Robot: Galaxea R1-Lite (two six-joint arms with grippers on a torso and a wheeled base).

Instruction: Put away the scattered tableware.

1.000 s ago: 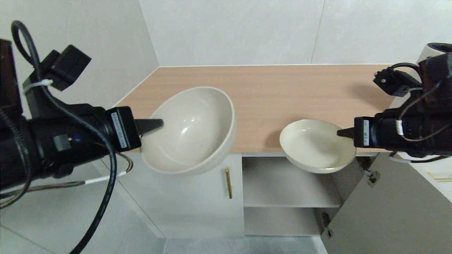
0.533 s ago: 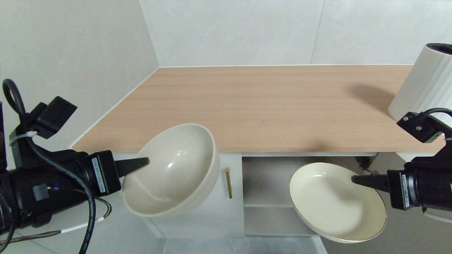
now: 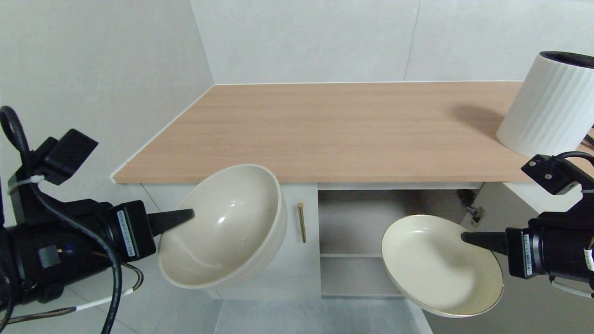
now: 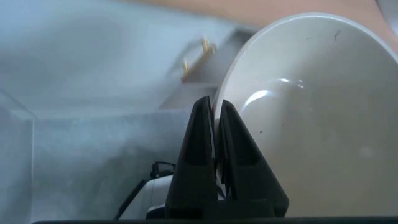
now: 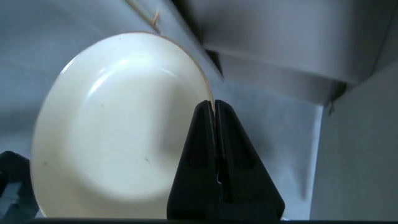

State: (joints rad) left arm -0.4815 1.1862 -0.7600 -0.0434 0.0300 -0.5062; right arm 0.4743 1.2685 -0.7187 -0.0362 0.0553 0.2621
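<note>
Two dishes are in the air in front of the cabinet (image 3: 260, 283), one bowl and one plate, each carried by one of the two grippers. The left gripper (image 3: 188, 216) reaches in level from the cabinet's left, its jaws pinched tight on the rim of the cream bowl (image 3: 227, 227). The bowl is tilted with its mouth toward the camera, in front of the cabinet's closed door, and its glazed inside shows plain. The right gripper (image 3: 465, 237) comes in level from the cabinet's right, its jaws clamped on the rim of the cream plate (image 3: 441, 266). The plate is tilted, with its face up and toward the camera, before the cabinet's open right half and low against it.

On the closed door, one gold handle (image 3: 301, 221) stands upright just beside the bowl. One shelf (image 3: 348, 255) crosses the open half. The wooden countertop (image 3: 343, 130) lies over the cabinet. One white ribbed vessel (image 3: 550, 106) stands upright on the countertop at the cabinet's far right; what it holds cannot be told.
</note>
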